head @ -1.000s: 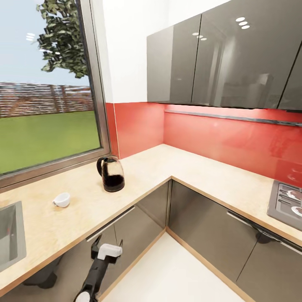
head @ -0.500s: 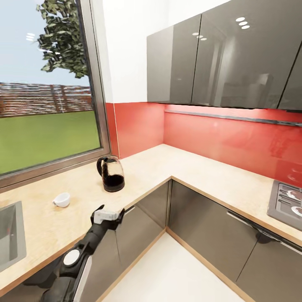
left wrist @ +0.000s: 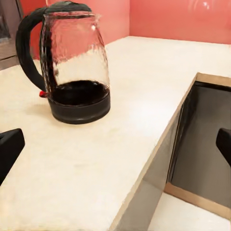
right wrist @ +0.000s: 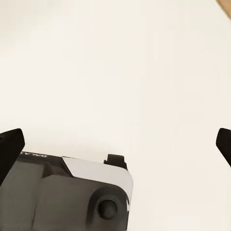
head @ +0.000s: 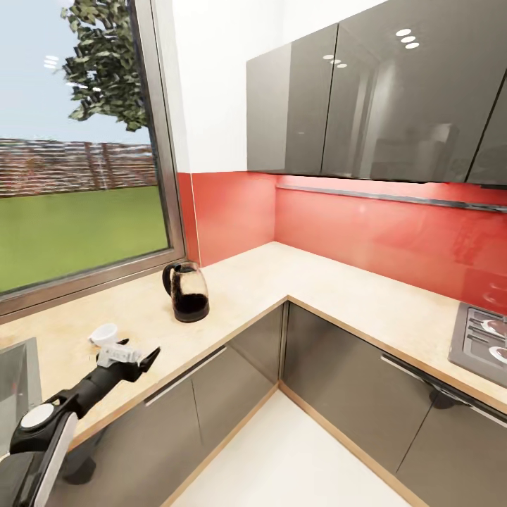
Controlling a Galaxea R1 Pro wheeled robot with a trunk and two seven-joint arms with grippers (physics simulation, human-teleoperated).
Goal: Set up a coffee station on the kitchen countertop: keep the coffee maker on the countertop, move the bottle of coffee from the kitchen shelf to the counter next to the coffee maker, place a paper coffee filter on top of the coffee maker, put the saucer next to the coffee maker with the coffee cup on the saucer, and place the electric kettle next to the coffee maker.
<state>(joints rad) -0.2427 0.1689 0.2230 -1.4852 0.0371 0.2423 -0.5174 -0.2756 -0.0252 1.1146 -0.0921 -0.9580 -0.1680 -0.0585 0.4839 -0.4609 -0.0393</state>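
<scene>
The left gripper [head: 137, 354] now hangs over the front edge of the kitchen countertop [head: 296, 282]. 1 second ago it sat low in front of the grey cabinet fronts [head: 211, 394], and half a second ago it was level with the worktop's lip further along. It has since risen and swung toward the sink [head: 17, 394] side. Its 2 fingers are spread wide with nothing between them; in the left wrist view the dark fingertips [left wrist: 9, 149] stand well apart at the frame's sides. The right gripper [right wrist: 115, 149] is likewise spread and empty over pale floor, with part of the robot's base beneath it.

Just beyond the left gripper, the coffee cup [head: 104, 334] stands upright on the worktop, near the sink. Further back, toward the inner corner of the L-shaped worktop and below the window [head: 77, 169], stands the electric kettle [head: 186, 291]. It is upright, its black handle turned toward the window. The wrist camera looks straight at the kettle [left wrist: 72, 62].

The camera has not moved, only the arm. The lift probably means the reach phase has begun. Whether the cup or the kettle is the target is not settled.
</scene>
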